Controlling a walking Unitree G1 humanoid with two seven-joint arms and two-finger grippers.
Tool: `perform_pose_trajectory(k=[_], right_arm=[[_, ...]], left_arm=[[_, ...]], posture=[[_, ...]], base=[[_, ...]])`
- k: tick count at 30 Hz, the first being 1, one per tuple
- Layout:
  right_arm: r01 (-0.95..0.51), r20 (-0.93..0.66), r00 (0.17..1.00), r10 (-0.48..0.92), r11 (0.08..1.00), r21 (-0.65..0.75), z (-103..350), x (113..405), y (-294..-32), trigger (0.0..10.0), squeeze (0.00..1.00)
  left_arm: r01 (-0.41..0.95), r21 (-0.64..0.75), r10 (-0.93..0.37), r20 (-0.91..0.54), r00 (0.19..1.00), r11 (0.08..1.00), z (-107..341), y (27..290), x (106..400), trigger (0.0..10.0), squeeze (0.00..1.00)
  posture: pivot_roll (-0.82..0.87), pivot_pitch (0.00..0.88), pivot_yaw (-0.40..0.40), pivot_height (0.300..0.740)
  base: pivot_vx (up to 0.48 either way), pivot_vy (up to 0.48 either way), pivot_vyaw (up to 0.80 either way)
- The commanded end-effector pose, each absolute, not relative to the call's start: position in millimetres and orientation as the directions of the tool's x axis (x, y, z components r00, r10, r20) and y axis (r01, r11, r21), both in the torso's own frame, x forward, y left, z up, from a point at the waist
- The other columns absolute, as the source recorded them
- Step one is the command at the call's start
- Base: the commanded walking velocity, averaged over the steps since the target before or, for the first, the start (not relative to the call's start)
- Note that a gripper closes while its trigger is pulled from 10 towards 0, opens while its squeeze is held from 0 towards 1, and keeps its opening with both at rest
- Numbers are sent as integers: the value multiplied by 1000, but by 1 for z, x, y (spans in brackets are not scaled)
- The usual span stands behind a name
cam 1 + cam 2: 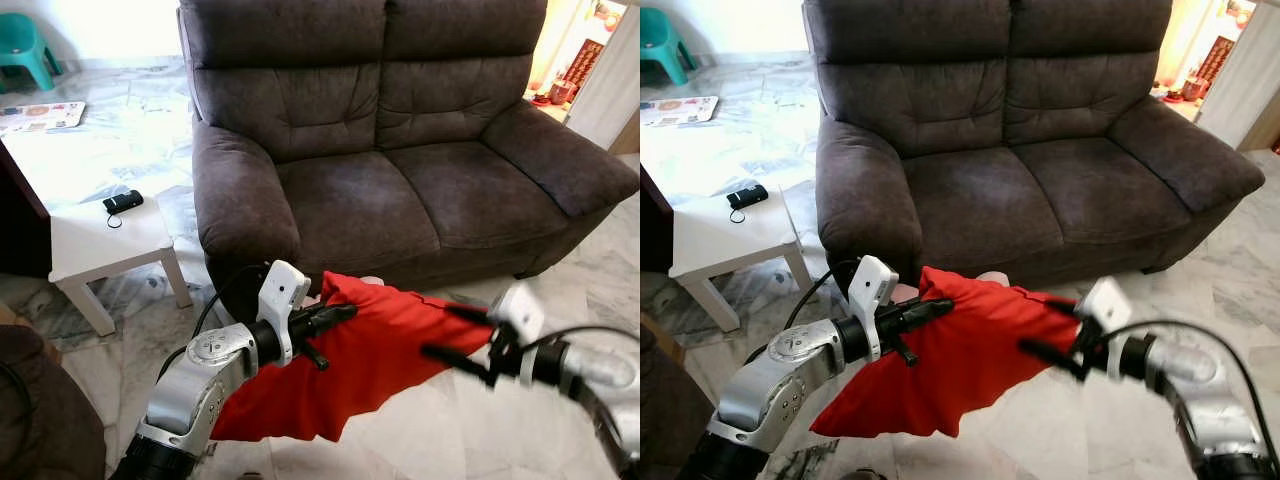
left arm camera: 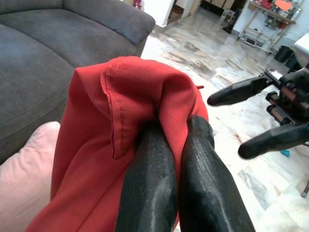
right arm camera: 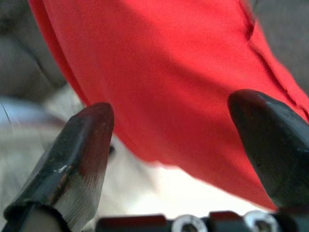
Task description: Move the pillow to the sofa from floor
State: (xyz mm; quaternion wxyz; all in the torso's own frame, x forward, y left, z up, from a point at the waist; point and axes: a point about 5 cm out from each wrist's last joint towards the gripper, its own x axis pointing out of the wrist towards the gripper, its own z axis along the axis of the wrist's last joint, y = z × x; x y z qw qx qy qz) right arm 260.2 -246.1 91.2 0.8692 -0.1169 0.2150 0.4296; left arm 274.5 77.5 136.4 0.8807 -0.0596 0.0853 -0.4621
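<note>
Our left gripper (image 2: 166, 145) pinched red pillow (image 1: 350, 355) corner, holding it above floor before sofa (image 1: 400, 150). Right gripper (image 1: 455, 335) gaped open beside pillow's far edge, fingers apart.

To my left stands a low white side table (image 1: 95, 245) on the pale marble floor (image 1: 470, 430). A small black device (image 1: 122, 202) with a looped cord lies on the table's top, near its far edge. Beyond it, a flat printed mat (image 1: 38, 116) rests on the floor, and a teal plastic stool (image 1: 25, 48) stands in the far left corner. At the far right, red ornaments (image 1: 563, 88) sit in a bright doorway.
</note>
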Motion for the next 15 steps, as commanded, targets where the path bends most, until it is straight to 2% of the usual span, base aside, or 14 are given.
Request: perform_pose_trajectory(k=[1,3,6,9,11,15], right_arm=[[-801,-532,538,653,592,-84,95,263,-255,10000,0],[-797,-556,553,621,588,-135,94,266,-259,10000,0],[-743,-506,634,585,643,-186,103,277,-260,10000,0],[-713,-491,673,553,662,-232,108,284,-262,10000,0],[-729,-523,654,546,638,-247,109,283,-264,10000,0],[-805,-604,544,582,564,-182,99,268,-264,10000,0]], left_arm=[[845,-124,-849,32,527,520,162,70,274,10000,0],[847,-122,-852,27,523,517,161,69,273,10000,0],[847,-121,-852,24,523,517,161,70,273,10000,0],[848,-119,-853,21,522,516,160,70,273,10000,0],[850,-119,-855,16,518,513,160,70,273,10000,0],[852,-122,-857,16,515,509,159,69,273,10000,0]], posture=[[108,0,-55,740],[111,0,-55,740],[111,0,-54,740],[109,0,-52,740],[109,0,-51,740],[107,0,-55,740]], base=[[0,0,0],[0,0,0],[0,0,0],[0,0,0],[0,0,0],[0,0,0]])
